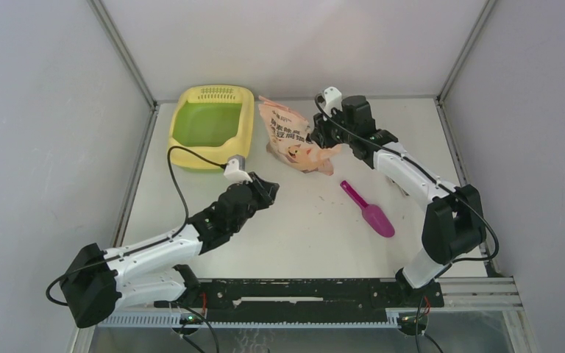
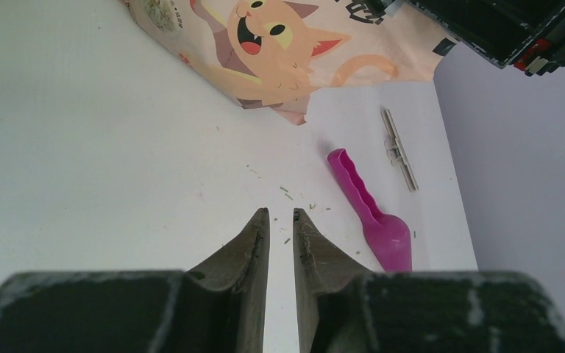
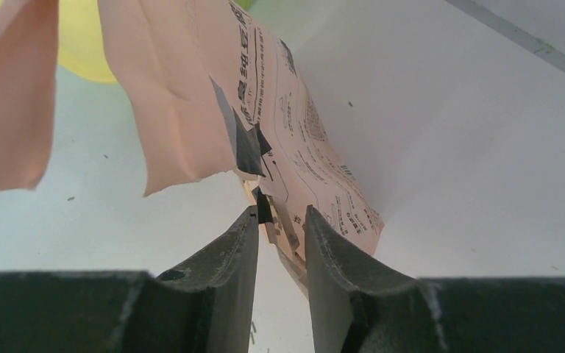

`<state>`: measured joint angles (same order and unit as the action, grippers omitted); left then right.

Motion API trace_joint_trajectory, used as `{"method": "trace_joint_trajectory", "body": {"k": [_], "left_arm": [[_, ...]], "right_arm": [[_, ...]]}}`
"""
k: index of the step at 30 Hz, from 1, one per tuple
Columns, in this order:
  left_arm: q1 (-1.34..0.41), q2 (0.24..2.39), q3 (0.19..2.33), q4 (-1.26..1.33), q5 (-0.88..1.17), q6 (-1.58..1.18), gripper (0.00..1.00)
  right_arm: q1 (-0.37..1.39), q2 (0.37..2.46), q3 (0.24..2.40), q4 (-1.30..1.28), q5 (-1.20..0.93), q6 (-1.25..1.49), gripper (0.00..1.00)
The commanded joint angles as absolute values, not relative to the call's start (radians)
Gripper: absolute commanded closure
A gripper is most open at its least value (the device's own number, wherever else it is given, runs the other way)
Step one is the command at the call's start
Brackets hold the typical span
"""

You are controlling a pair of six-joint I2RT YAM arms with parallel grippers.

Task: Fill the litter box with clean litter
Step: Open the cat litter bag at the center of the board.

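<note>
The pale yellow litter box (image 1: 211,126) with its green floor sits at the back left, and I see no granules in it. No mass of clean litter shows; only a few greenish specks (image 2: 287,193) lie on the table. To the right of the box the peach cat-print bag (image 1: 294,138) stands tilted. My right gripper (image 1: 325,134) is at the bag's right side. In the right wrist view its fingers (image 3: 280,212) are part open around a folded edge of the bag (image 3: 294,125). My left gripper (image 2: 281,213) hovers in front of the bag (image 2: 279,51), its jaws a narrow gap apart with nothing between them.
A magenta scoop (image 1: 368,209) lies on the table right of centre, also seen in the left wrist view (image 2: 371,213). A thin pale clip strip (image 2: 399,149) lies beyond it. Enclosure walls stand close on the left, back and right.
</note>
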<state>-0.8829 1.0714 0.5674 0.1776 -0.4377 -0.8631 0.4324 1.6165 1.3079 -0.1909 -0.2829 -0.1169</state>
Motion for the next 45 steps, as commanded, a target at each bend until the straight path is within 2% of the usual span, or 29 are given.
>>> {"method": "trace_joint_trajectory", "body": {"k": [1,9,17,33,45], "left_arm": [[-0.877,1.076,0.632,0.213,-0.428,-0.842,0.78],[-0.877,1.074,0.63,0.212,-0.431,-0.839,0.78],[-0.876,1.071,0.63,0.207,-0.434,-0.836,0.78],[-0.878,1.077,0.639,0.204,-0.433,-0.834,0.78],[-0.878,1.094,0.646,0.201,-0.432,-0.833,0.78]], "right_arm": [[0.423,1.563,1.312,-0.14,-0.292,-0.125,0.61],[0.422,1.575,1.313,-0.096,-0.304,-0.103,0.59],[0.423,1.6,1.319,-0.094,-0.317,-0.095,0.65],[0.422,1.653,1.341,-0.085,-0.337,-0.087,0.87],[0.422,1.622,1.339,-0.08,-0.151,-0.111,0.9]]}}
